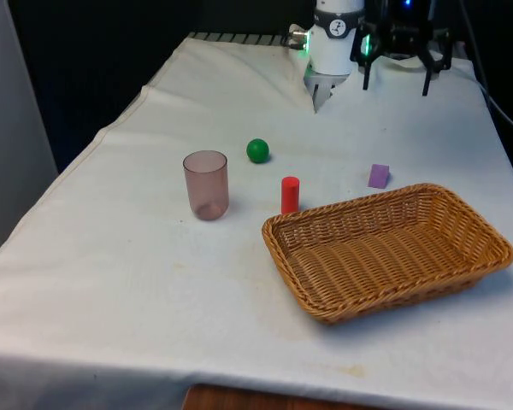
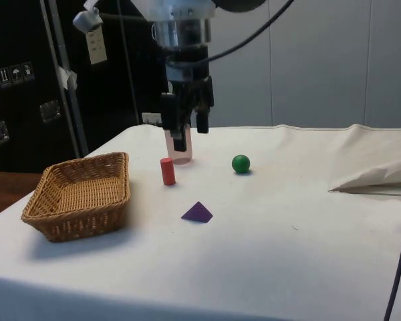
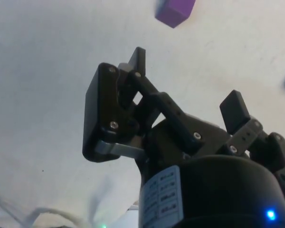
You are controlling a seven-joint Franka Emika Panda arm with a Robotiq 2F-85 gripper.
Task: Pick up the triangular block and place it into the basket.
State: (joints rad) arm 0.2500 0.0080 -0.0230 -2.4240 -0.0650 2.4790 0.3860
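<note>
The purple triangular block [image 1: 378,176] lies on the white cloth just behind the far rim of the wicker basket [image 1: 393,296]. In the side view the block [image 2: 198,212] rests to the right of the basket [image 2: 80,224], with a gap between them. My gripper [image 1: 396,85] hangs open above the table, farther back than the block, with nothing between its fingers. Seen from the side, the gripper [image 2: 186,130] is well above the cloth. The wrist view has the gripper [image 3: 185,83] with its jaws spread and the block [image 3: 175,10] ahead of them.
A red cylinder [image 1: 290,194] stands upright by the basket's far left corner. A green ball [image 1: 257,150] and a pinkish see-through cup [image 1: 206,184] sit toward the front view's left. The cloth bunches into a fold [image 2: 374,177] at the side view's right.
</note>
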